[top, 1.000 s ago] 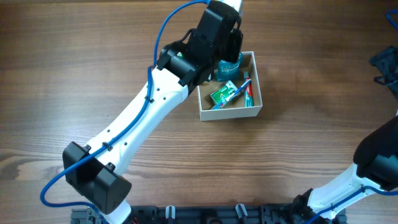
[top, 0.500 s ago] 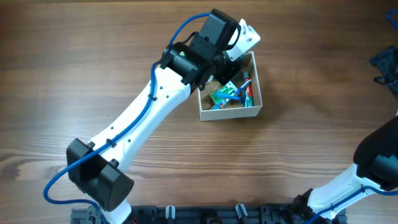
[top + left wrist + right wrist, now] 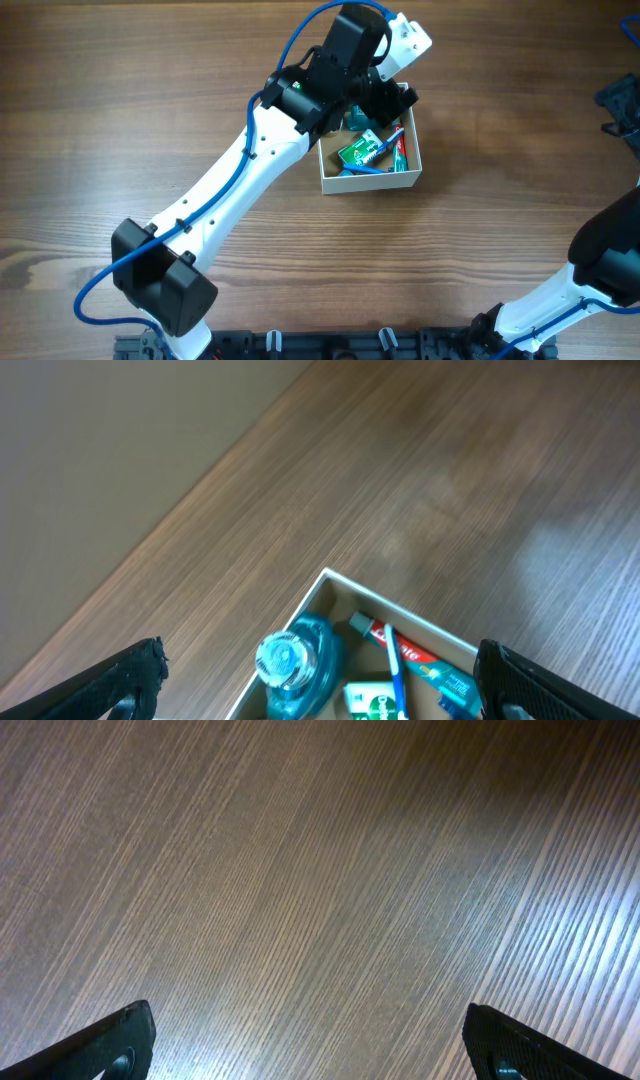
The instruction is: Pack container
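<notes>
The container [image 3: 368,182], a white-walled box with a tan inside, stands at the table's upper middle. In it lie a teal bottle [image 3: 355,122], a green packet [image 3: 360,150], a red toothpaste tube [image 3: 401,148] and a blue toothbrush [image 3: 372,166]. My left gripper [image 3: 376,104] hovers open over the box's far side, holding nothing. In the left wrist view the bottle [image 3: 297,665] lies in the container's corner [image 3: 390,603], below and between the spread fingers [image 3: 140,672], with the toothpaste [image 3: 420,660] and toothbrush [image 3: 397,675] beside it. My right gripper [image 3: 310,1038] is open over bare wood.
The right arm [image 3: 608,262] rises at the lower right of the overhead view. A dark shape [image 3: 620,105] sits at the right edge. The left arm's white links [image 3: 230,195] cross the table diagonally from the front left. Wood table surrounds the box.
My left gripper has opened wide over the teal bottle, which still lies in the container. The wrist has tilted up and to the right. The right arm is still.
</notes>
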`<state>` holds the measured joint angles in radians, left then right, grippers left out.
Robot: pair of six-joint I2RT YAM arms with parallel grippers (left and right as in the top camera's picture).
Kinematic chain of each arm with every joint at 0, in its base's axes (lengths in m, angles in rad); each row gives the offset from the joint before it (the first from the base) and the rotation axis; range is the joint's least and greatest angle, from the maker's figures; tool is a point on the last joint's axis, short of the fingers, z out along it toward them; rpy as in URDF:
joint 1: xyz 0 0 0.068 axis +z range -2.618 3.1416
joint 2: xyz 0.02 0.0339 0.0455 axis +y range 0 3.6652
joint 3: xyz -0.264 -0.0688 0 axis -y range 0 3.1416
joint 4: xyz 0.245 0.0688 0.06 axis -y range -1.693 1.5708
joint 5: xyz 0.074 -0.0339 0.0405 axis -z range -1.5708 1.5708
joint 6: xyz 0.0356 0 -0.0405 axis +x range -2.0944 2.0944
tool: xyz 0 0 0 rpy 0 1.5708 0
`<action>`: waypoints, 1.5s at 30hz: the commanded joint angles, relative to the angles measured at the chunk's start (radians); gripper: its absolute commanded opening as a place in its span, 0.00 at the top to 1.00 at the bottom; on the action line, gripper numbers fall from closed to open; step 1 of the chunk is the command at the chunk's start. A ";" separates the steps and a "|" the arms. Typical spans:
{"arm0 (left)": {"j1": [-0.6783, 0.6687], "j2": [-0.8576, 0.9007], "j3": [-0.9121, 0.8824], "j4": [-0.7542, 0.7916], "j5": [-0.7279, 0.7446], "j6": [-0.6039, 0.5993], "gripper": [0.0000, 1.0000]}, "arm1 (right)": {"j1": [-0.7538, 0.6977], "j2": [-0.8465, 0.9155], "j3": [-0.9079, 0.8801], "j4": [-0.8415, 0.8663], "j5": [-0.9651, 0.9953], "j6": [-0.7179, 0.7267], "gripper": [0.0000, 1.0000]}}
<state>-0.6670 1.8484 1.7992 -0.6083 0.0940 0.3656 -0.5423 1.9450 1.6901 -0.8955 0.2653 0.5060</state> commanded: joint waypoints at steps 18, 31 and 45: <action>-0.003 -0.406 0.006 -0.514 -0.326 -0.244 0.00 | -0.001 -0.005 -0.003 0.002 -0.005 -0.008 0.00; -0.003 -0.407 0.006 -0.534 -0.322 -0.243 0.00 | -0.001 -0.005 -0.003 0.003 -0.005 -0.008 0.00; 0.037 -0.407 0.005 -0.556 -0.272 -0.333 0.00 | -0.001 -0.005 -0.003 0.003 -0.005 -0.008 0.00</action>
<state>-0.6643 1.4471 1.7992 -1.1614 -0.1989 0.1204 -0.5423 1.9450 1.6901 -0.8955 0.2653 0.5064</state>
